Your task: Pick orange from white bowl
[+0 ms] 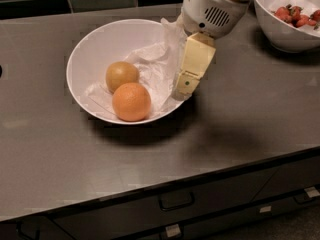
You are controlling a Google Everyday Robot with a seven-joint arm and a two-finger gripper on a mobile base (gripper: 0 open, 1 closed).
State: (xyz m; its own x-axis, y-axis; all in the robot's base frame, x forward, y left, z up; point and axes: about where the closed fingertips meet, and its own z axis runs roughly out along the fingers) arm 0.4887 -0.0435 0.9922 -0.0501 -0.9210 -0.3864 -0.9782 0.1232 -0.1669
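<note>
The orange [131,101] lies at the front of the white bowl [95,39], on crumpled white paper [155,69]. A duller yellow-brown fruit [121,75] sits just behind it, touching it. My gripper [184,86] hangs from the white arm at the top right, over the bowl's right rim, to the right of the orange and above it. It holds nothing that I can see.
A second white bowl [280,34] with red fruit pieces stands at the back right. The grey counter [225,134] ends at a front edge above drawers [175,201]. Dark tiles run along the back.
</note>
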